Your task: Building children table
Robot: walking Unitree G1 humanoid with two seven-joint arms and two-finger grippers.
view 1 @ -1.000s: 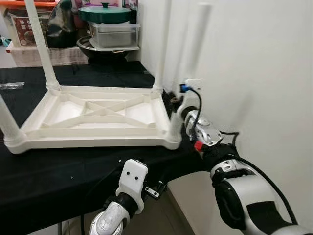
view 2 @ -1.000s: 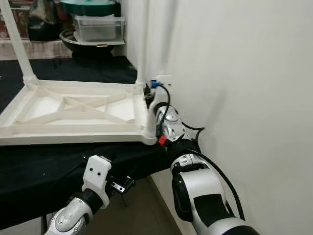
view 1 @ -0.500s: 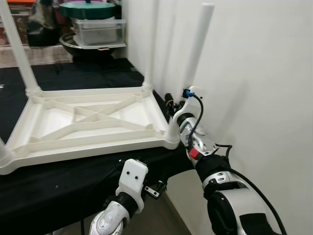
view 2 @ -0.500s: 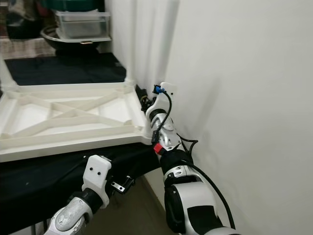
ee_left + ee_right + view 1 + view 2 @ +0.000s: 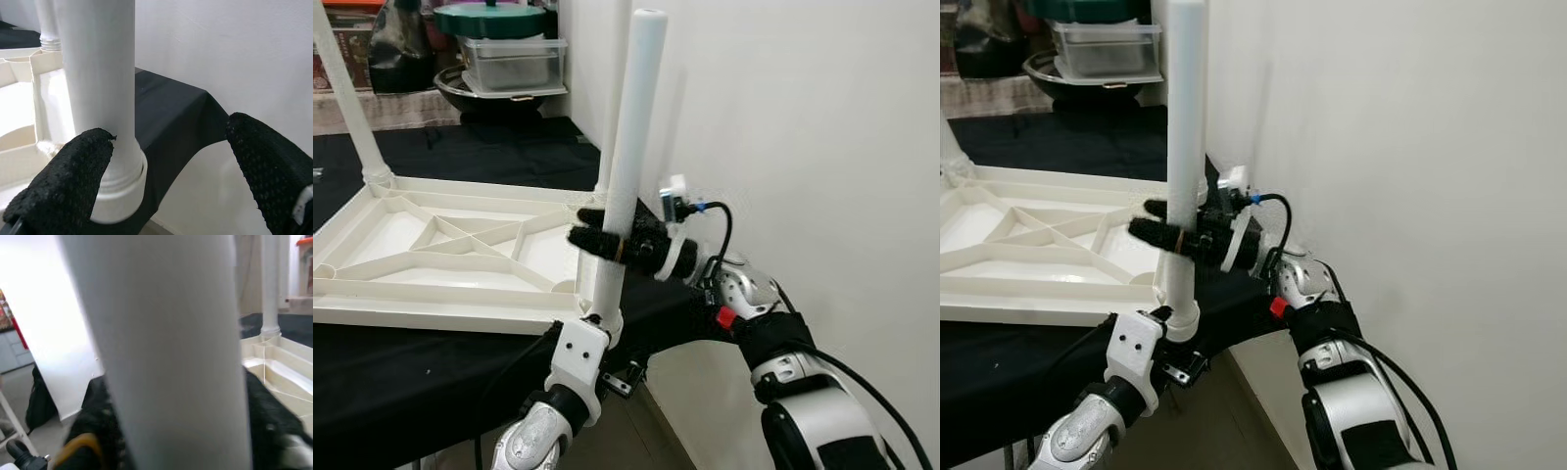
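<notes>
From my head camera, the upturned white table frame [image 5: 450,259] lies on the black-covered table [image 5: 431,362], and my right gripper [image 5: 599,238] is clamped around the near-corner leg [image 5: 628,147], partway up the tube, with the leg standing upright in its corner socket. My left gripper [image 5: 607,367] hangs just below that corner at the table's edge. In the left wrist view, its two black fingers [image 5: 68,171] are spread wide, holding nothing, with the leg's base collar [image 5: 120,183] seated in the frame just ahead. In the right wrist view, the leg fills the space between my fingers [image 5: 274,426], pressed on both sides. The leg looks like light, stiff, smooth hollow plastic, likely to slip, so I would hold low near the collar.
</notes>
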